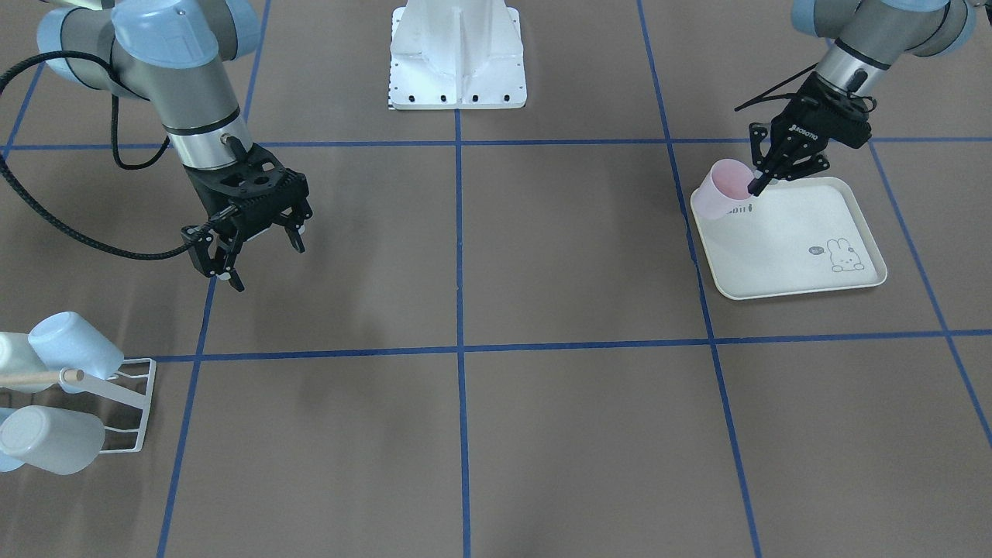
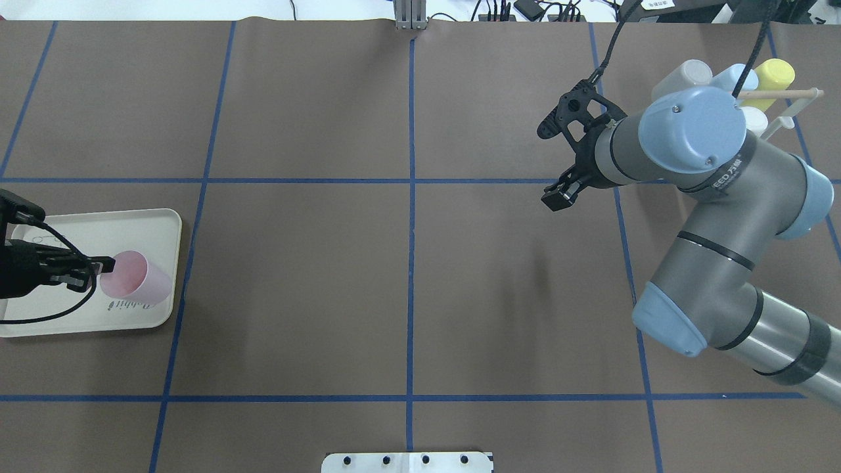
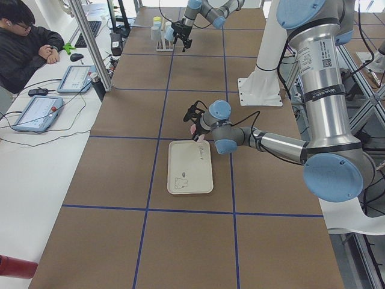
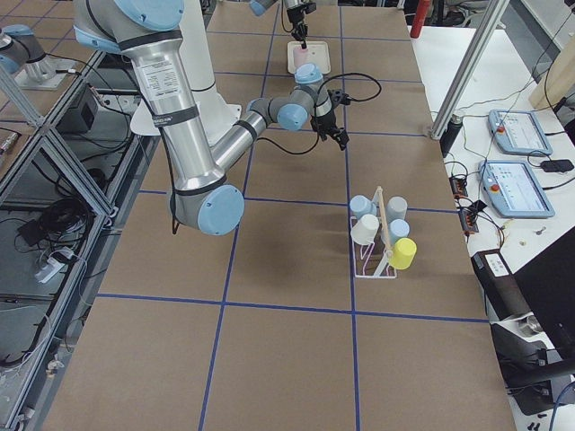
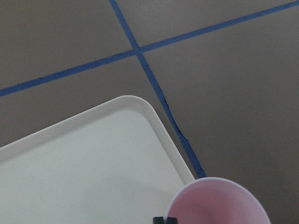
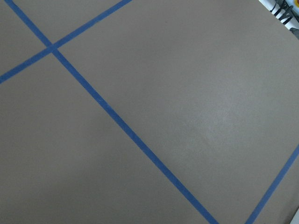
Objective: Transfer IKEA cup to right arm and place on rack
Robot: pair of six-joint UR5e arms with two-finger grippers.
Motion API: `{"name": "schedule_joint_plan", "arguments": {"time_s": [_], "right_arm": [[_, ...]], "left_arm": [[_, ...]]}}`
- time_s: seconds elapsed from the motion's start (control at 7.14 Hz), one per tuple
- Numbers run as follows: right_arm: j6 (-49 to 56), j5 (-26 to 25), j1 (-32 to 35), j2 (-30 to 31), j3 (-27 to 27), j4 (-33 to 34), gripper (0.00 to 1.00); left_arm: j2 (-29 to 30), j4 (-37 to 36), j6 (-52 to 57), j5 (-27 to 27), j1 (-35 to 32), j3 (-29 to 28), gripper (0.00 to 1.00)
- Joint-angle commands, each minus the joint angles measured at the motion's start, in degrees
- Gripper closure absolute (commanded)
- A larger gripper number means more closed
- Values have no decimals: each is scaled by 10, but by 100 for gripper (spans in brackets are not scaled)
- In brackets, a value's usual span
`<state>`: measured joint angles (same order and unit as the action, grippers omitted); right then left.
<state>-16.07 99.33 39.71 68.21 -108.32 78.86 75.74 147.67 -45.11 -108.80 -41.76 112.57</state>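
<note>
Cup (image 1: 722,195) held tilted above the tray (image 1: 798,267) by the left gripper (image 1: 758,184).
Its long axis is slanted: the mouth is turned up toward the gripper, the base lower, above the tray's edge. The jaws are closed on the rim, one finger inside. The right gripper (image 1: 263,263) is spread open above the table, well apart from the rack (image 1: 132,391).
</note>
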Motion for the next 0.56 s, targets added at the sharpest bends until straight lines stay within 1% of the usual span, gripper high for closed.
{"name": "schedule_joint_plan", "arguments": {"time_s": [0.0, 0.28, 0.42], "right_arm": [[-55, -2, -37, -4, 33, -121, 1], [-74, -3, -76, -5, 100, -299, 1], [-90, -22, -99, -5, 128, -388, 1]], "left_arm": [[53, -1, -67, -42, -2, 19, 100], [143, 2, -173, -86, 1, 18, 100], [185, 4, -230, -99, 3, 18, 100]]}}
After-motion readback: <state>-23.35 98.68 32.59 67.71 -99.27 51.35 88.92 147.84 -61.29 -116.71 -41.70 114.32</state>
